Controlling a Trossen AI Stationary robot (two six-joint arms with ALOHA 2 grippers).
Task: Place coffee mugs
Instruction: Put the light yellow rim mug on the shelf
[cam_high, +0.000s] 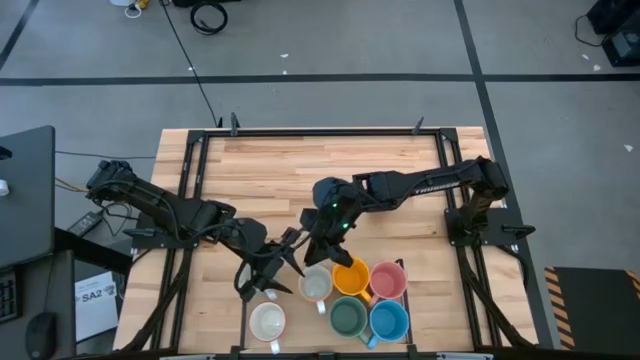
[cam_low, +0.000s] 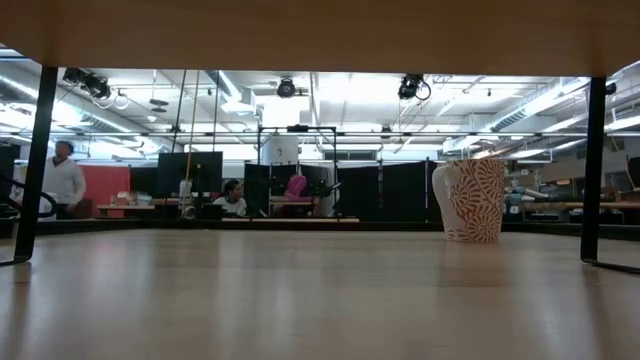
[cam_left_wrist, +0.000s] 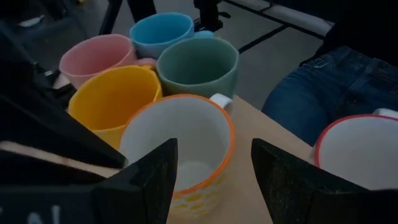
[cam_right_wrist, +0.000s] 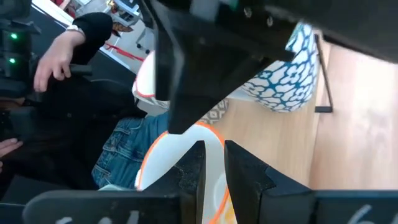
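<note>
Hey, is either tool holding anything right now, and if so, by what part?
No. The right tool is nearly closed above the white mug with the orange rim, holding nothing. The left tool is open and holds nothing.

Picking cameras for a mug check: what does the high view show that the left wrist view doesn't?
High only: whole table, both arms, right gripper above the orange-rimmed mug. Left wrist only: a person's jeans beyond the table edge, the red-rimmed mug rim colour. Both: that orange-rimmed mug, open left gripper, yellow mug, pink mug, green mug, blue mug.
</note>
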